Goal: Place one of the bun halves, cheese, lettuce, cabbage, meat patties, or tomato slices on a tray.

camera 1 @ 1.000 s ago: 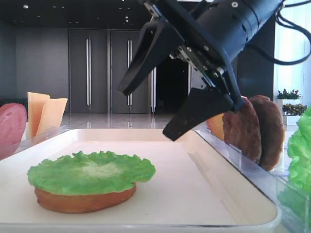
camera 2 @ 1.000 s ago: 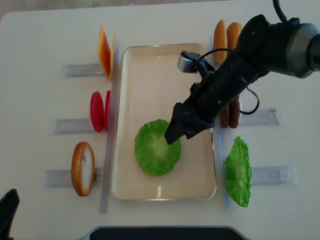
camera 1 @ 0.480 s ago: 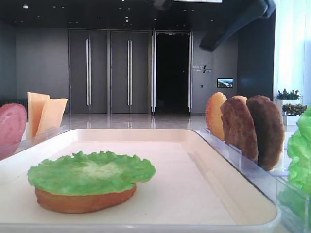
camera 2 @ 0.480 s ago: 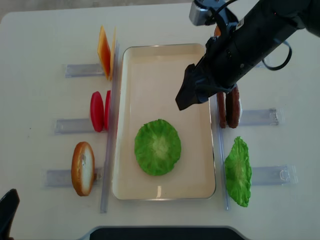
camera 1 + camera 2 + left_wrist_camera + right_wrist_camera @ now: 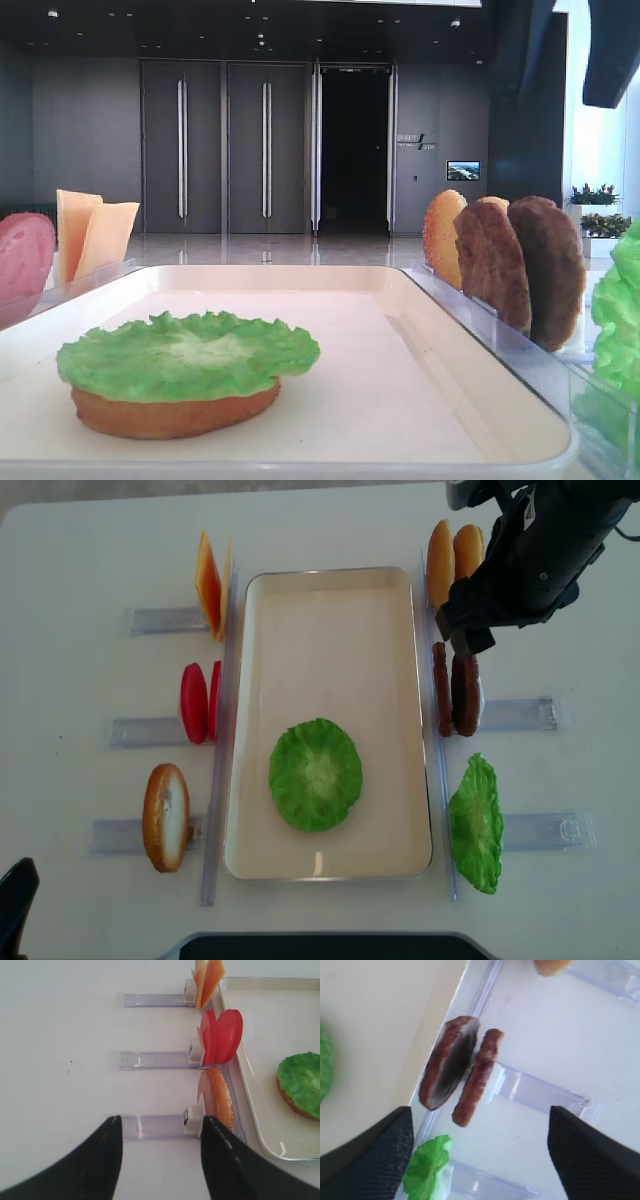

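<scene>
The overhead view alone shows the whole layout: a cream-white rectangular tray (image 5: 330, 610) with rounded corners and a low rim, and clear plastic racks (image 5: 520, 714) along both long sides. The low side view and the left wrist view reveal that the ruffled bright green lettuce leaf (image 5: 185, 355) on the tray lies on top of a golden-brown bun half (image 5: 170, 412); from above only the leaf shows, toward 6 o'clock on the tray.

Counted from above: two thin yellow-orange cheese slices (image 5: 210, 585) at 10 o'clock, two glossy red tomato discs (image 5: 200, 702) at 9, one upright bun half (image 5: 166, 817) at 7, two more bun halves (image 5: 452, 550) at 1, two rough dark brown meat patties (image 5: 456, 688) standing on edge at 3, a second lettuce leaf (image 5: 476, 823) at 5.

The right gripper (image 5: 480, 1152) hangs above the patties, jaws spread wide, empty. The left gripper (image 5: 159, 1160) hovers over bare tabletop, its black fingers apart, holding nothing.
</scene>
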Available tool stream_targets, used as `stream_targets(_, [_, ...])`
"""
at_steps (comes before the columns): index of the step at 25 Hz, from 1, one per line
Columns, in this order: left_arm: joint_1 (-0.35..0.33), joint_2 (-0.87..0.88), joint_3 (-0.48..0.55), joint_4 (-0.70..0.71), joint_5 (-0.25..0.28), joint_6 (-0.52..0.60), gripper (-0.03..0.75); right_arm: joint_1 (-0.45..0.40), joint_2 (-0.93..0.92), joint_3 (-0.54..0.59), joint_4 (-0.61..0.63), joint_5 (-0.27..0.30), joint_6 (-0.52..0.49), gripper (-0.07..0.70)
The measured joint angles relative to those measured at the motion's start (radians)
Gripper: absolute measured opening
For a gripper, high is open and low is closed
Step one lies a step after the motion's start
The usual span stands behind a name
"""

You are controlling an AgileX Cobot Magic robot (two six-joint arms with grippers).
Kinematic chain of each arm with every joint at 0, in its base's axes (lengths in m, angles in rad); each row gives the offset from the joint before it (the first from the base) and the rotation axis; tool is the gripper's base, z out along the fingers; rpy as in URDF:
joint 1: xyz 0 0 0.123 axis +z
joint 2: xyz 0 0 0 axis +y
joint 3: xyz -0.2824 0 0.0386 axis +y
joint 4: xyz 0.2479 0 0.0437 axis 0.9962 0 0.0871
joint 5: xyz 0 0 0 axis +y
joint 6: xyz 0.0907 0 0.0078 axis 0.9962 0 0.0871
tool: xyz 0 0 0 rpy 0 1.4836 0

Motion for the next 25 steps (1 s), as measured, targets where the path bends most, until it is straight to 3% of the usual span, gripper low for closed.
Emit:
stream_targets(4, [0.0,0.0,0.0,0.0,0.0,0.0,0.391,-0.112,0.0,-0.03,-0.008,0.015,0.018,0.555])
stream_targets(10, [0.0,0.0,0.0,0.0,0.0,0.0,0.391,-0.394,0.0,-0.037,-0.011,0.016,0.038,0.555])
stream_targets(14, [0.0,0.0,0.0,0.0,0.0,0.0,0.391,-0.534,0.0,-0.037,-0.022,0.004,0.063,0.555])
stream_targets(18, [0.0,0.0,0.0,0.0,0.0,0.0,0.391,-0.589,0.0,-0.037,-0.076,-0.007,0.118,0.555])
stream_targets(25, [0.0,0.0,0.0,0.0,0.0,0.0,0.391,-0.592,-0.046,-0.033,-0.088,-0.017,0.136,0.555])
